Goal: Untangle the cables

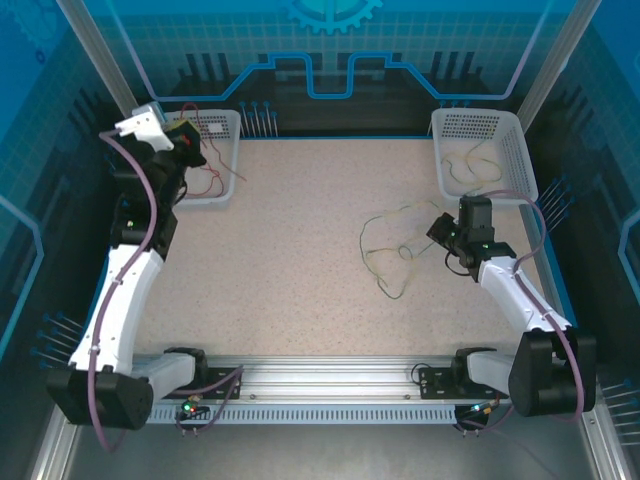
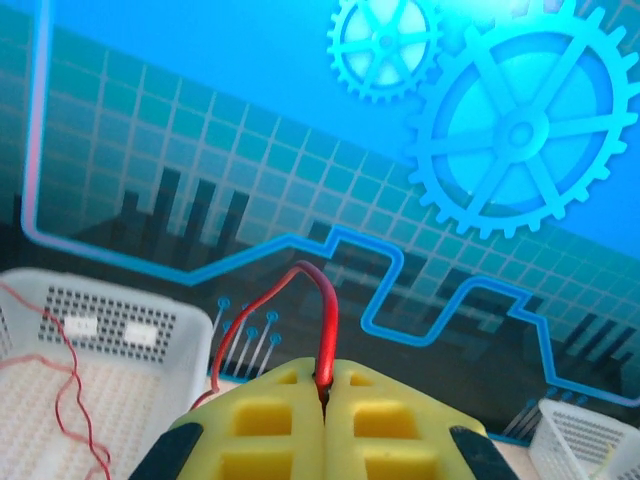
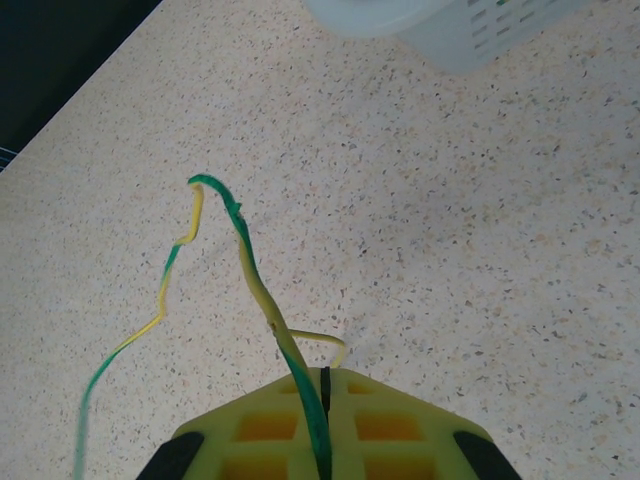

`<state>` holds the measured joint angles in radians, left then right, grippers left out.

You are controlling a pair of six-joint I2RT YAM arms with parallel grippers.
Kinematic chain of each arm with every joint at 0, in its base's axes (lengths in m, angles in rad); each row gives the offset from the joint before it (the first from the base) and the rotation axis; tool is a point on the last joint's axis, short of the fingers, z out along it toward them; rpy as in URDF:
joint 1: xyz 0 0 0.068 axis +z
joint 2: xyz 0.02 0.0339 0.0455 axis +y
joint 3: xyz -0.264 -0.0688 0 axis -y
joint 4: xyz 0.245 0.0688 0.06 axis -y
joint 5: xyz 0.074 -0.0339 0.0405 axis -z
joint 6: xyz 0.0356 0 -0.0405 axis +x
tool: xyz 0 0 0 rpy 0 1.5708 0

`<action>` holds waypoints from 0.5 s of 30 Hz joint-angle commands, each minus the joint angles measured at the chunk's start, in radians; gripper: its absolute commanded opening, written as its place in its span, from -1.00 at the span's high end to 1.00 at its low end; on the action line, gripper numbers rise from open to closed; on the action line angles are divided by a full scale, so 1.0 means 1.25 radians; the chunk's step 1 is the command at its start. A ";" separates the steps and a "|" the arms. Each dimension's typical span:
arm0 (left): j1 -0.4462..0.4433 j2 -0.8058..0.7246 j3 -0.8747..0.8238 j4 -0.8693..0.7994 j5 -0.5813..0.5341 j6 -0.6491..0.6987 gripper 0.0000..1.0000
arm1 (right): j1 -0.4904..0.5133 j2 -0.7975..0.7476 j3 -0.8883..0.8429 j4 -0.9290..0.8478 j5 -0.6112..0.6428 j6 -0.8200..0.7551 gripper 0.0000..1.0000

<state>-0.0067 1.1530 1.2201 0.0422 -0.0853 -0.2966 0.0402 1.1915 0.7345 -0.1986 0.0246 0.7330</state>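
My left gripper [image 1: 186,137] hangs over the white basket [image 1: 226,160] at the back left, shut on a red cable [image 1: 212,178]. In the left wrist view the red cable [image 2: 326,305] arches up out of the closed yellow pads [image 2: 285,415] of the left gripper [image 2: 325,385], and its slack trails down into the basket [image 2: 110,325]. My right gripper [image 1: 441,231] is low over the table at the right, shut on a green-and-yellow cable [image 3: 246,250]. That cable runs left from the right gripper [image 3: 323,385] and loops loosely across the table [image 1: 385,245].
A second white basket [image 1: 505,140] stands at the back right with a pale yellowish cable [image 1: 472,165] lying inside; its corner shows in the right wrist view [image 3: 450,25]. Blue printed walls close in the back and sides. A metal rail [image 1: 320,385] runs along the near edge.
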 commanded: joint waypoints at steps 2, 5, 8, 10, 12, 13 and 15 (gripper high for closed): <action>0.010 0.060 0.104 -0.004 -0.067 0.082 1.00 | 0.010 -0.015 0.015 0.009 0.009 -0.017 1.00; 0.018 0.090 0.135 0.025 -0.109 0.115 1.00 | 0.009 -0.026 0.013 -0.001 0.016 -0.024 1.00; 0.048 0.149 0.185 0.002 -0.112 0.116 1.00 | 0.009 -0.034 0.008 0.003 0.016 -0.026 1.00; 0.066 0.199 0.236 -0.048 -0.135 0.115 1.00 | 0.009 -0.032 0.008 0.007 0.011 -0.026 1.00; 0.080 0.236 0.250 -0.058 -0.142 0.108 1.00 | 0.009 -0.028 0.012 0.009 0.005 -0.026 1.00; 0.088 0.258 0.260 -0.072 -0.148 0.095 1.00 | 0.008 -0.027 0.011 0.008 0.003 -0.026 1.00; 0.098 0.303 0.292 -0.131 -0.153 0.061 1.00 | 0.009 -0.028 0.012 0.008 0.001 -0.026 1.00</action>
<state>0.0956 1.4673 1.5383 -0.0158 -0.2329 -0.1856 0.0406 1.1679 0.7345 -0.2001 0.0280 0.7139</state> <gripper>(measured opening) 0.047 0.051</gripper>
